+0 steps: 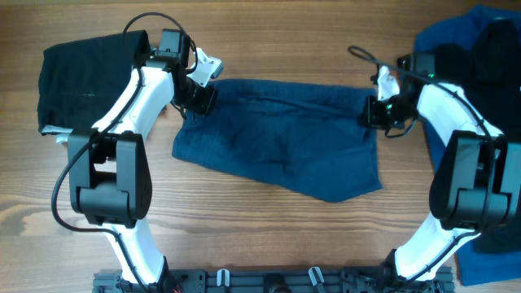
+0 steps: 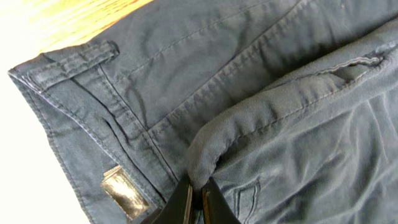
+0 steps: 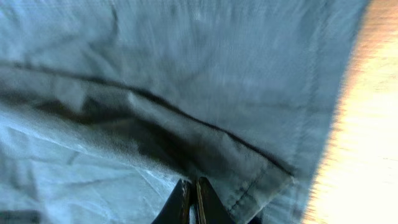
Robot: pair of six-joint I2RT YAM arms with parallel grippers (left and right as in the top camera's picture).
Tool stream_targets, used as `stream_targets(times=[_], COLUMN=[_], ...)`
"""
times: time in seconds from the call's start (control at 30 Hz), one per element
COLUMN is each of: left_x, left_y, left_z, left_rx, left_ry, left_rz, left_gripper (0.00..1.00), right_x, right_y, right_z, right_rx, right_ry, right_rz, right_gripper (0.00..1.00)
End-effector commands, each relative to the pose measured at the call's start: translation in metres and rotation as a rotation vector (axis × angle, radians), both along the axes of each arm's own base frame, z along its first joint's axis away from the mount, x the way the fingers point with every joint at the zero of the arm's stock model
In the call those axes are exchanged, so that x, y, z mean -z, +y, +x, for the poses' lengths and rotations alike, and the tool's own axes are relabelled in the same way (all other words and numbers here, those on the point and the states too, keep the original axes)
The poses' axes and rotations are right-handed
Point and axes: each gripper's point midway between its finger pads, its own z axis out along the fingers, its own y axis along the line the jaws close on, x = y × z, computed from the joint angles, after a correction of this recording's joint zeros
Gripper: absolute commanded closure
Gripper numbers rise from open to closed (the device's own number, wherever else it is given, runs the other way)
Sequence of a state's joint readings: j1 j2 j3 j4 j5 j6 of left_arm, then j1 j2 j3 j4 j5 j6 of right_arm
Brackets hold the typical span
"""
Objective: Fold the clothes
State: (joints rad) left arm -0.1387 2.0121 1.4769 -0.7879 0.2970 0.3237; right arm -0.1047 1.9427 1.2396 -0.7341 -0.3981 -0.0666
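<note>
Overhead: left pincer [image 1: 200, 98] and right pincer [image 1: 373, 112] clamp shorts [image 1: 277, 146].

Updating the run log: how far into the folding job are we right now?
Done, apparently: one black garment lies as a neat rectangle at far left. In hand: the navy shorts, spread in the middle, left gripper and right gripper each pinching an end. Left: folding these, plus the blue and black pile at right.

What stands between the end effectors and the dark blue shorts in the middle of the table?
Nothing visible does. The left end effector is shut on a raised fold at one end of the shorts. The right end effector is shut on the cloth at the opposite end. Nothing lies on top of the shorts.
</note>
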Motion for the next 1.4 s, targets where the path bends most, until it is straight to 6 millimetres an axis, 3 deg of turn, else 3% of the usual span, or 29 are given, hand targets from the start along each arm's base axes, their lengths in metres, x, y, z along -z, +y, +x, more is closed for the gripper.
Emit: stream_targets(times=[0.0,0.13,0.47,0.8,1.03,1.1,1.17,1.2,1.3,1.37], left_x=[0.019,0.039,0.085,0.091,0.123,0.123,0.119,0.119,0.118,0.118], left_y=[-0.002,0.001,0.011,0.015,0.013,0.013,0.013,0.013,0.013,0.013], left_z=[-0.008,-0.009,-0.002,0.039,0.056,0.057,0.058,0.058,0.057,0.057], left_rx=[-0.102,-0.136,-0.151,-0.222,-0.224,-0.224,-0.224,-0.224,-0.224,-0.223], left_ry=[0.057,0.097,0.113,-0.038,-0.085,-0.090,-0.094,-0.094,-0.090,-0.090], left_rz=[-0.016,0.003,0.075,0.084,0.071,0.070,0.069,0.069,0.070,0.069], left_gripper=[0.96,0.96,0.96,0.96,0.96,0.96,0.96,0.96,0.96,0.96], right_x=[0.016,0.024,0.041,0.093,0.110,0.102,0.080,0.069,0.005,-0.034], right_y=[-0.004,-0.012,-0.012,-0.013,-0.022,-0.022,-0.022,-0.023,-0.024,-0.022], right_z=[-0.005,0.002,0.013,0.039,0.061,0.069,0.083,0.089,0.114,0.120], right_rx=[0.046,0.090,0.113,0.118,0.133,0.113,0.090,0.086,0.051,0.004], right_ry=[0.024,-0.006,-0.060,-0.121,-0.201,-0.221,-0.250,-0.263,-0.342,-0.377], right_rz=[-0.107,-0.201,-0.200,-0.201,-0.246,-0.251,-0.256,-0.258,-0.273,-0.279], right_gripper=[0.96,0.96,0.96,0.96,0.96,0.96,0.96,0.89,0.74,0.70])
